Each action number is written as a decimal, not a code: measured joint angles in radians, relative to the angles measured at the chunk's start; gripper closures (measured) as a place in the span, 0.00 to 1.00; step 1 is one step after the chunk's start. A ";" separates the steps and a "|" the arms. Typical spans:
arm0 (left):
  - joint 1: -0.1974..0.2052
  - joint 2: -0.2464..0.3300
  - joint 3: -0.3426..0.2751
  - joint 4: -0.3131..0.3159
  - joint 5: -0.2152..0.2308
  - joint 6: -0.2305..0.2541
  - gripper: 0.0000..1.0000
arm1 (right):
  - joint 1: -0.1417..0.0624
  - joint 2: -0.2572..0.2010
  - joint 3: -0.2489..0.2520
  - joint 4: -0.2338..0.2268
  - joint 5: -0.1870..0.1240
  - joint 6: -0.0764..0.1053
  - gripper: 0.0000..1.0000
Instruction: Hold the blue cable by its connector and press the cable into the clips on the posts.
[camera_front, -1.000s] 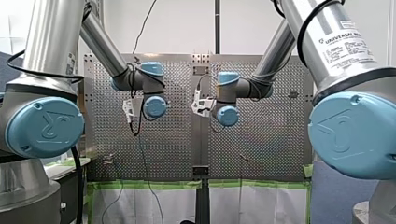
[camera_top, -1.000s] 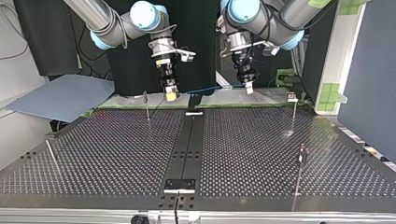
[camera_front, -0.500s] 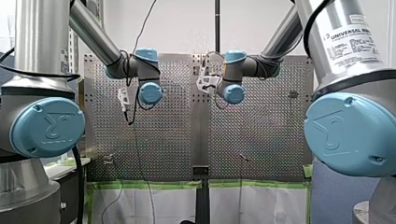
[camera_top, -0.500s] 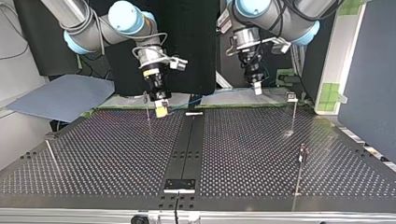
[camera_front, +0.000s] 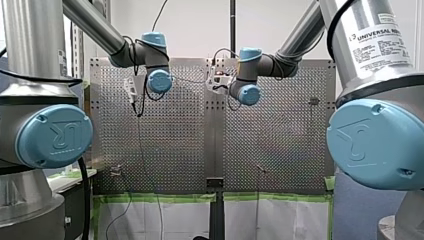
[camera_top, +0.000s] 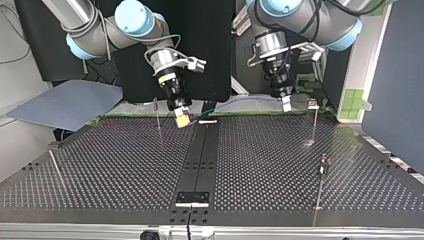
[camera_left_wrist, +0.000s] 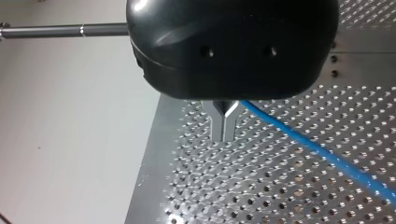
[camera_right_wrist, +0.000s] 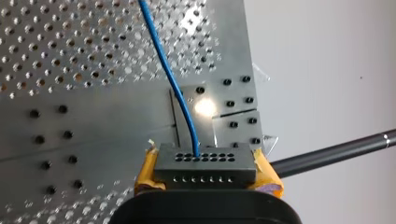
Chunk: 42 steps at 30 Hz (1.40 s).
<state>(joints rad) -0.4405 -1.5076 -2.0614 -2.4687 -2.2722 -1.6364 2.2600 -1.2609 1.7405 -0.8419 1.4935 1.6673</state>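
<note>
Clamping rigid black connector block (camera_right_wrist: 204, 162) in my right gripper (camera_right_wrist: 205, 171), pinching thin, likely floppy blue cable (camera_left_wrist: 322, 151) in my left gripper (camera_left_wrist: 224, 126).

- Front view: bright, even room light. The white wall (camera_front: 200, 30) behind the silver perforated metal table (camera_front: 190, 150) is pale and shadowless, and the table's face shimmers with mottled reflections.
- Top view: dimmer. The table reads near black with a pale sheen along its far edge and a black backdrop (camera_top: 210, 50) behind it. One small bright glint sits on the table at the base of a thin metal post (camera_top: 314, 125).
- Right wrist view: a round white glare spot sits on the table just beside the thin blue cable (camera_right_wrist: 173, 84). The dark grey connector block (camera_right_wrist: 205, 165) lies in shade.
- Left wrist view: my left gripper's (camera_left_wrist: 224, 135) glossy black housing (camera_left_wrist: 233, 46), above the table, carries soft grey highlights and looks blurred. The table's hole rims glint.
</note>
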 joint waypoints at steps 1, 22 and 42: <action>0.002 0.001 0.006 -0.008 0.000 -0.002 1.00 | 0.002 0.001 -0.006 0.004 -0.002 0.000 1.00; 0.057 0.068 0.051 -0.110 0.022 -0.033 1.00 | 0.043 0.056 -0.155 0.068 0.001 0.004 1.00; 0.156 0.070 0.110 -0.125 0.113 -0.068 1.00 | 0.106 0.117 -0.333 0.139 0.011 -0.001 1.00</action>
<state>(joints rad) -0.2846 -1.4378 -1.9513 -2.5933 -2.1592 -1.7047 2.3656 -1.1437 1.4080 -0.7032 1.5041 1.6664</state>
